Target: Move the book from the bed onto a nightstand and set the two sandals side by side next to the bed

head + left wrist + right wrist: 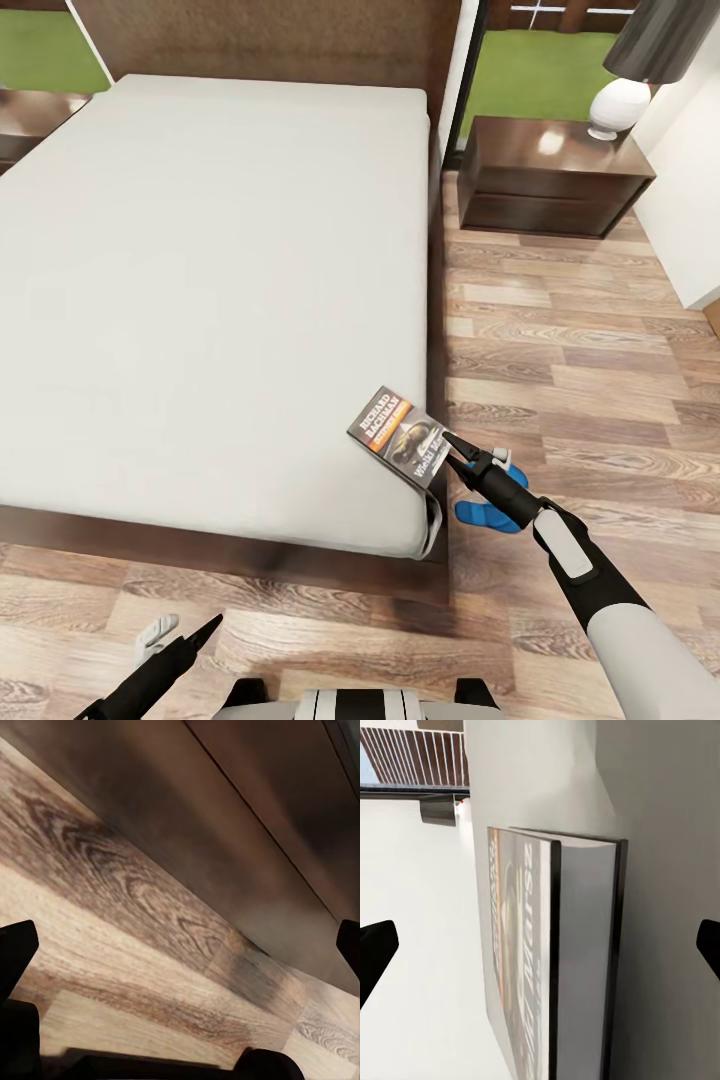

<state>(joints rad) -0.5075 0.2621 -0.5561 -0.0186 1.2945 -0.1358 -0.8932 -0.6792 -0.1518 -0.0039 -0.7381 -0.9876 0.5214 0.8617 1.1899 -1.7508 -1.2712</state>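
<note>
The bed [200,280] takes up most of what you see from the head camera: a pale mattress on a dark brown frame, its headboard at the far end and a window showing green outside behind it. Wood-plank floor [580,350] runs along its right side and across the foot nearest you. At the far right stands a nightstand [550,175], dark and glossy, with a white-based lamp [620,105] under a dark shade on its top; a second nightstand [35,125] peeks in at the far left edge.

Your right arm reaches in from the lower right, and the right gripper [452,448] sits at the mattress's near right corner, its black fingers spread apart with the tips right at the book's edge. In the right wrist view you look edge-on at the book [551,960], lying between the two finger tips, which stand wide at either side and clear of it.

The book [398,435] lies flat on that corner of the mattress, cover up, slightly overhanging the edge as far as you can judge from the head view. Just below it on the floor, beside the bed and partly hidden behind your gripper, is a blue sandal [485,512]; whether a second lies under it you cannot tell.

Your left gripper [190,640] hangs low near the bed's foot, jaws parted over bare planks [150,945].
</note>
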